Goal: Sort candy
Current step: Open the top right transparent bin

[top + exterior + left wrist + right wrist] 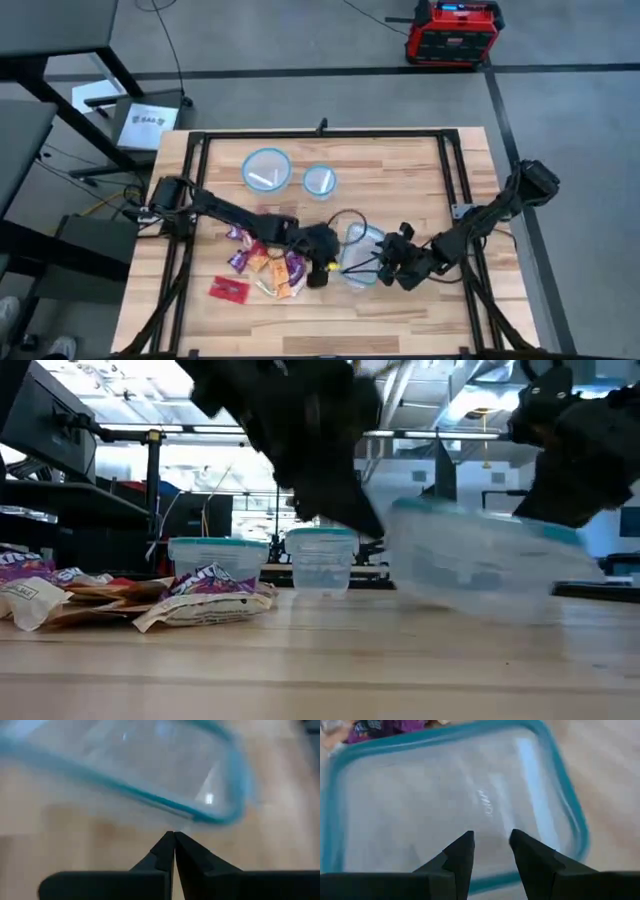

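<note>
On the wooden table (420, 170), both arms meet over a clear rectangular container (362, 254) with a blue rim that sits between them near the table's middle. The left gripper (330, 268) reaches in from the left side and ends just beside the container's near-left edge; its wrist view shows the two dark fingers (165, 851) pressed tip to tip with nothing between them, the blue rim lying just past their points. The right gripper (388, 262) comes from the right and sits at the container's opposite side; in its wrist view the fingers (462, 851) stand a narrow gap apart over the container's clear floor, and whether they grip its near wall cannot be told though the rim there shows between them. The container seems tilted in the low view, though blur makes that uncertain. The candy (262, 262) lies in a loose heap of purple and orange packets on the table just left of the left gripper, with one red packet (229, 290) lying apart nearer the front-left corner. Behind, toward the far edge, stand a large round container (266, 168) and a smaller round container (320, 181), side by side.
</note>
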You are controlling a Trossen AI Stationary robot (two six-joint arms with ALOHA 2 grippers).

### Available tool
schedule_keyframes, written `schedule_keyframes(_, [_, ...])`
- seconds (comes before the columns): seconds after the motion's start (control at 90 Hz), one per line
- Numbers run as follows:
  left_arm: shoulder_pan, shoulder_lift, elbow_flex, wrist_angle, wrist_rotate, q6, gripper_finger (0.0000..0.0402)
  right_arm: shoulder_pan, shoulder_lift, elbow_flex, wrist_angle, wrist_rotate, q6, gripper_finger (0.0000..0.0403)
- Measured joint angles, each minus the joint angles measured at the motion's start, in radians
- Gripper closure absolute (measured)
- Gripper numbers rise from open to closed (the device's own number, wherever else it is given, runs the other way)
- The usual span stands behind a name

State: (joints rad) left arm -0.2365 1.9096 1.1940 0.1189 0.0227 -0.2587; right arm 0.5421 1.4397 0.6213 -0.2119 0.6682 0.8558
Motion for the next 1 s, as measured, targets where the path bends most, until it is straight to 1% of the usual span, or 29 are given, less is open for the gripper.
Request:
schedule_keyframes(0.078, [-0.029,0.025,-0.003,0.020,-0.001,-0.028,0.0401,-0.049,-0.021,-0.004,0.015,-0.013,-0.092,0.0278])
schedule_keyframes(0.156, [-0.049,0.049,0.012,0.024,-0.002,-0.036,0.0402,-0.095,-0.040,-0.004,0.068,-0.019,-0.185,0.0278])
schedule_keyframes(0.244, [-0.057,0.039,0.041,-0.064,-0.002,-0.024,0.0402,-0.131,-0.066,-0.003,0.088,-0.053,-0.259,0.0278])
schedule_keyframes(0.333, [-0.058,0.002,0.068,-0.205,-0.010,0.004,0.0402,-0.132,-0.115,0.017,0.072,-0.087,-0.258,0.0278])
schedule_keyframes(0.444, [-0.058,-0.045,0.120,-0.283,-0.079,0.067,0.0402,-0.081,-0.184,0.039,0.065,-0.109,-0.229,0.0278])
schedule_keyframes(0.489, [-0.055,-0.063,0.133,-0.285,-0.109,0.103,0.0402,-0.043,-0.211,0.040,0.072,-0.110,-0.208,0.0278])
schedule_keyframes(0.567, [-0.035,-0.069,0.158,-0.266,-0.126,0.151,0.0402,0.043,-0.241,0.042,0.065,-0.108,-0.128,0.0278])
schedule_keyframes(0.633, [-0.014,-0.064,0.170,-0.248,-0.125,0.172,0.0402,0.136,-0.241,0.039,0.055,-0.106,-0.034,0.0278])
schedule_keyframes(0.678, [-0.001,-0.055,0.170,-0.212,-0.112,0.183,0.0402,0.203,-0.225,0.034,0.083,-0.091,0.031,0.0278])
schedule_keyframes(0.744, [0.016,-0.033,0.173,-0.142,-0.055,0.186,0.0402,0.301,-0.178,0.021,0.152,-0.051,0.138,0.0278])
schedule_keyframes(0.844, [0.035,0.007,0.174,-0.084,0.010,0.189,0.0402,0.411,-0.043,0.004,0.295,0.035,0.269,0.0278])
schedule_keyframes(0.922, [0.048,0.033,0.172,-0.061,0.011,0.206,0.0402,0.444,0.092,0.004,0.424,0.124,0.322,0.0275])
schedule_keyframes(1.0, [0.057,0.042,0.172,-0.035,0.007,0.222,0.0402,0.442,0.222,0.004,0.552,0.164,0.354,0.0264])
